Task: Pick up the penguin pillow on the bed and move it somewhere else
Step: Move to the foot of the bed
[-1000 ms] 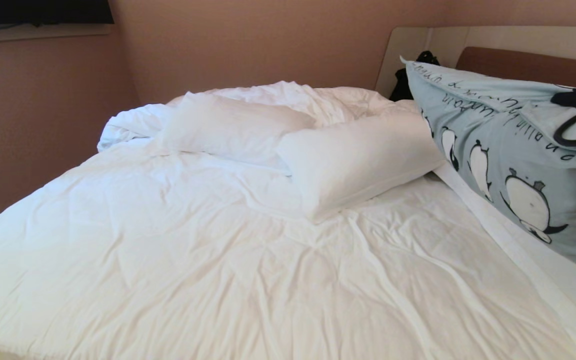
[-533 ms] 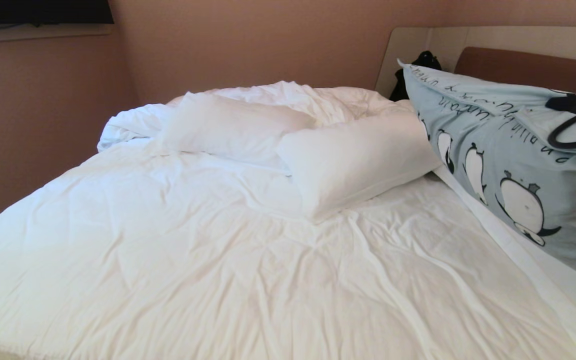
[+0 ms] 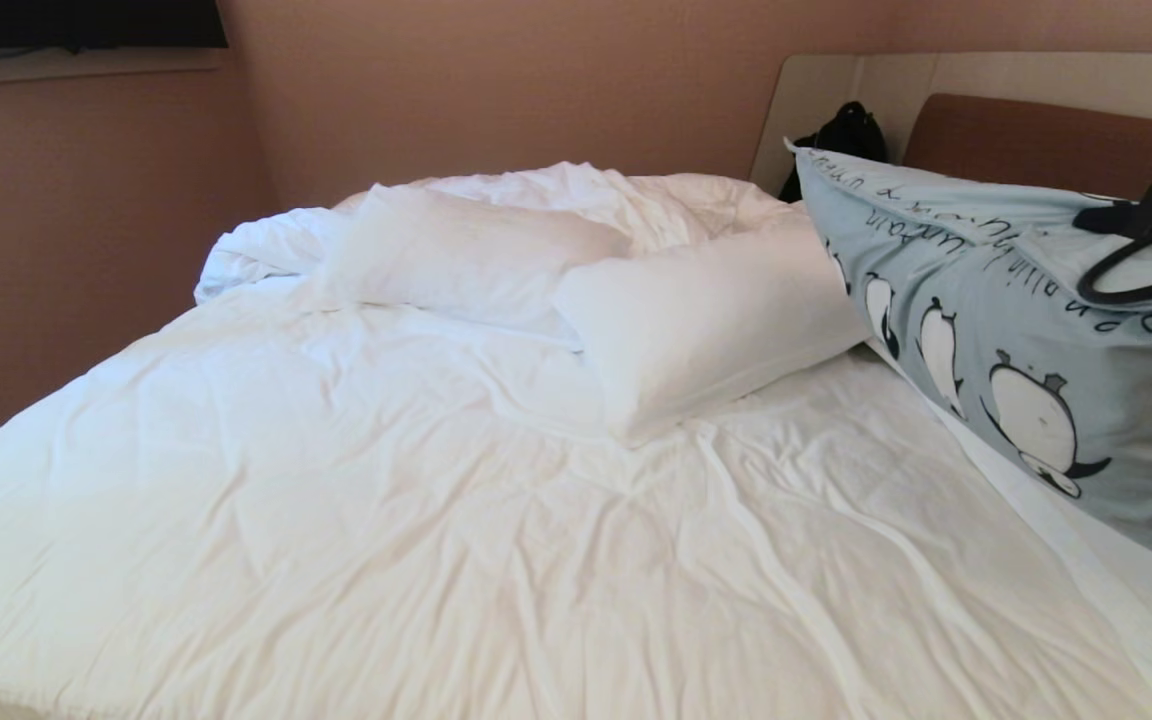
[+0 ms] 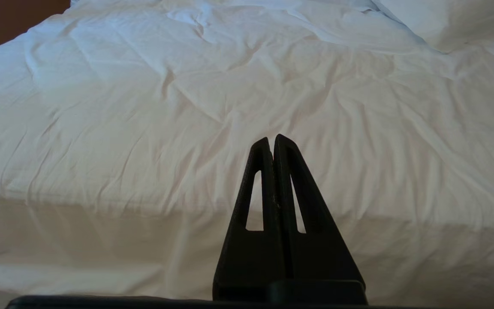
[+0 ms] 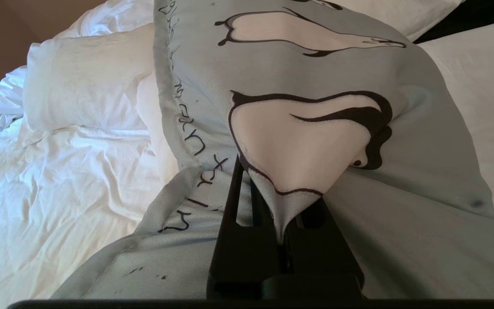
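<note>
A: Starting at the left, what is the left gripper [image 4: 274,143] doing?

B: Nothing useful. It is hanging off the near edge of the bed [image 3: 416,540] with its fingers pressed together on nothing, pointing over the rumpled white duvet [image 4: 144,111]. My guess is that it is sitting parked because one arm is enough for something this light.

A: And across the middle?

B: Two plain white pillows [image 3: 696,320] are lying slantwise on the duvet, one overlapping the other. The nearer one is touching the penguin pillow [image 3: 996,340], or nearly so, which matters because a sideways swing could drag it along.

A: So the penguin pillow is over on the right?

B: Yes, it is standing tilted along the right side of the bed, with its far corner reaching up in front of the beige surround [image 3: 816,90] and the brown headboard [image 3: 1036,135]. It is being propped that way by the grip, I think, not by its own stiffness.

A: Where is the grip?

B: The right gripper [image 5: 272,206] is sitting at the pillow's upper edge, clamped on a pinch of the blue cover, and the cloth is bunching into a fold between its fingers. It is gripping fabric, not stuffing, so the filling is sagging below.

A: And that dark shape behind the pillow?

B: A black bag or bundle [image 3: 841,135] is resting against the surround; I cannot tell which.
</note>
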### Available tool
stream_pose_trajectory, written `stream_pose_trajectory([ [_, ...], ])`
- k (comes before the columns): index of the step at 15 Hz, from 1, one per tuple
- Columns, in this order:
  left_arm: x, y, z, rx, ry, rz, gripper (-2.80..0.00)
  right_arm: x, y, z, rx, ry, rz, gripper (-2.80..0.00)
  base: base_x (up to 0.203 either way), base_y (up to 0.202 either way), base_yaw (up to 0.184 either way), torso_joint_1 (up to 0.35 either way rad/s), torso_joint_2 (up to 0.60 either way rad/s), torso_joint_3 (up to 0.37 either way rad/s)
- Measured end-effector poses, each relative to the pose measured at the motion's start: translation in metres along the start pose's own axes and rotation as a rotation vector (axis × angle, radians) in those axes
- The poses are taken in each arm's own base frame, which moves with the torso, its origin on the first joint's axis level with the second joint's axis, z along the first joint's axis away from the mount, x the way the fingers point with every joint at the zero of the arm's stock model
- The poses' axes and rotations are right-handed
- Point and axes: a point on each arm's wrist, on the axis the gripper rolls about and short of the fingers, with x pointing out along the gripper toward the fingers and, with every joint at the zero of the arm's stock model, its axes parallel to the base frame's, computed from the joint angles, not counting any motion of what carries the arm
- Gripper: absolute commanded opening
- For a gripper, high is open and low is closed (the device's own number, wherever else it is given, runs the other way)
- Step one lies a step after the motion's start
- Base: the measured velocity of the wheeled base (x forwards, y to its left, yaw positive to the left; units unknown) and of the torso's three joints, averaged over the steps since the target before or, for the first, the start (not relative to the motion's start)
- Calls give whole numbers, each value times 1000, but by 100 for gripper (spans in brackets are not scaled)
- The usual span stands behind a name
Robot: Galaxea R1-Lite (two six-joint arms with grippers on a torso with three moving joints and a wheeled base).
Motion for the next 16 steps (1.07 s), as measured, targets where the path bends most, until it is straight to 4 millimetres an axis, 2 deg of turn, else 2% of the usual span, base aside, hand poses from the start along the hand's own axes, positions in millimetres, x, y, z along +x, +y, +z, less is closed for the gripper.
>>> stream_pose_trajectory([
  [9, 0, 0, 0, 0, 0, 0, -280, 1, 0, -1, 3, 5, 0, -280, 1, 5, 1, 0, 0, 0],
  [16, 0, 0, 0, -2, 0, 1, -280, 1, 0, -2, 4, 7, 1, -280, 1, 176, 1, 2, 2, 1],
])
